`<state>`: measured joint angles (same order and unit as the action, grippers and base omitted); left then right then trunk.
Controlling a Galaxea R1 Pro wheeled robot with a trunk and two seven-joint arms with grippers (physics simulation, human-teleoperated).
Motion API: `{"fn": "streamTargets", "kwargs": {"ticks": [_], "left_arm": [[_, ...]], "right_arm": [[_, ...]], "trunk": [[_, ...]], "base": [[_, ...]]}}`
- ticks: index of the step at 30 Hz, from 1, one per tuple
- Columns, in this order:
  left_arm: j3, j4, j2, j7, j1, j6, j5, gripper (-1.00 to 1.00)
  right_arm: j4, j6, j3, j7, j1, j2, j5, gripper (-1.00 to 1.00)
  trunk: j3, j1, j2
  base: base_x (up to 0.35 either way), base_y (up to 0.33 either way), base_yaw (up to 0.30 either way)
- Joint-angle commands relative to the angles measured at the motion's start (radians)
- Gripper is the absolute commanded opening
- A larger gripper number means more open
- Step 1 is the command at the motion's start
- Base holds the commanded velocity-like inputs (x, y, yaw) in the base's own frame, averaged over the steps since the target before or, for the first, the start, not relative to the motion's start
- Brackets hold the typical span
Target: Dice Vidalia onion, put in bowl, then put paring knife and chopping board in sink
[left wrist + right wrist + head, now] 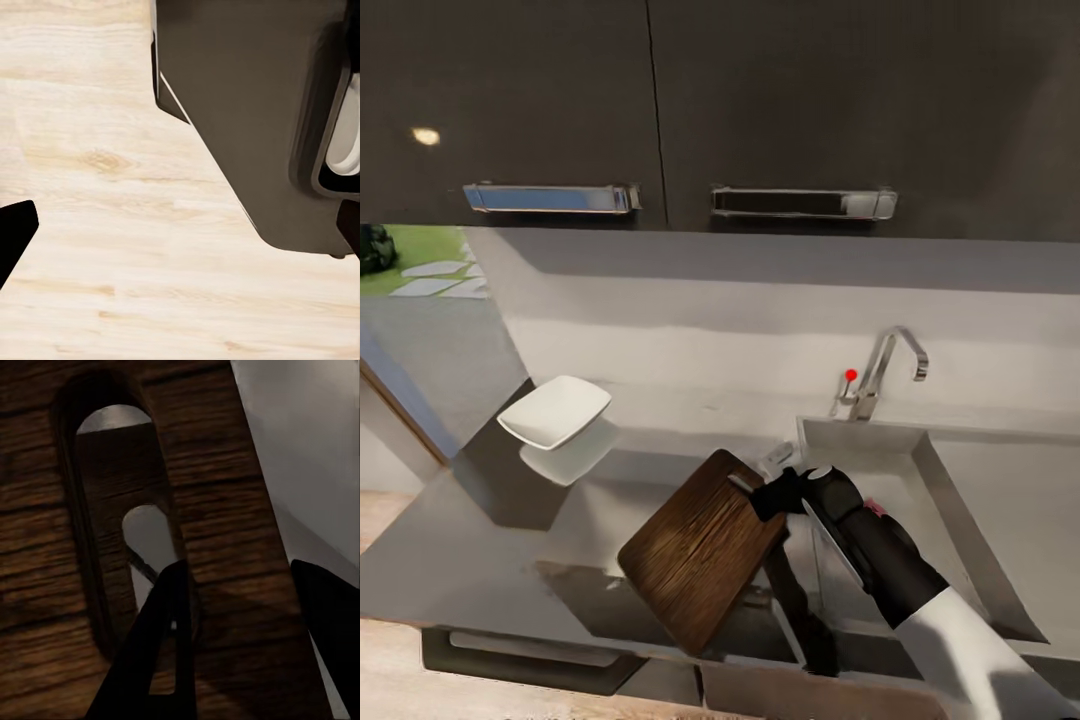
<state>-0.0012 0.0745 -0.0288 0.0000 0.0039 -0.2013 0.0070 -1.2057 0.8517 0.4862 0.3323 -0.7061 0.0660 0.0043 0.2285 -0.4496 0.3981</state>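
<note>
From my head camera the scene is evenly lit and soft, slightly blurry. A warm glare spot sits on the dark upper cabinets [426, 136]; the countertop [490, 540] mirrors the bowl [555, 410]. My left wrist feed is bright over pale floor [97, 225]. My right wrist feed is dim, shadowed against the chopping board [217, 495].

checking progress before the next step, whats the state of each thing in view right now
chopping board: tilted, lifted off the countertop, handle end held at the slot
right gripper: shut on the chopping board, one finger through the slot
bowl: upright on the countertop, empty
sink: faucet off, no water running
upper cabinets: doors closed
left gripper: open, holding nothing, over wooden floor
</note>
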Motion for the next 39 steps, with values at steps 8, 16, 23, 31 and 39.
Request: {"fn": "streamTargets", "kwargs": {"ticks": [8, 16, 23, 31, 39], "left_arm": [[0.0, 0.001, -0.002, 0.0, -0.001, -0.007, 0.001, 1.0], [0.0, 0.001, -0.005, 0.0, -0.001, -0.01, 0.001, 1.0], [0.0, 0.001, -0.003, 0.0, -0.001, -0.011, 0.001, 1.0], [0.0, 0.001, -0.003, 0.001, -0.001, -0.014, 0.001, 1.0], [0.0, -0.002, 0.001, 0.002, -0.001, -0.017, -0.002, 1.0]], "right_arm": [[0.022, -0.005, -0.028, 0.001, -0.001, 0.001, -0.002, -1.0], [0.112, -0.015, -0.324, -0.004, -0.001, -0.008, -0.002, -1.0], [0.151, -0.027, -0.435, -0.036, -0.001, -0.012, -0.001, -1.0], [0.191, -0.028, -0.441, -0.106, -0.001, -0.049, -0.002, -1.0], [0.193, -0.027, -0.442, -0.175, -0.001, -0.056, -0.003, -1.0]], "trunk": [[-0.001, 0.0, 0.002], [-0.001, 0.0, 0.002], [-0.001, 0.0, 0.002], [-0.001, 0.0, 0.002], [-0.001, 0.0, 0.002]], "base": [[-0.023, 0.032, 0.0], [-0.001, 0.001, 0.0], [0.0, 0.0, 0.0], [0.0, 0.0, 0.0], [0.0, 0.0, 0.0]]}}
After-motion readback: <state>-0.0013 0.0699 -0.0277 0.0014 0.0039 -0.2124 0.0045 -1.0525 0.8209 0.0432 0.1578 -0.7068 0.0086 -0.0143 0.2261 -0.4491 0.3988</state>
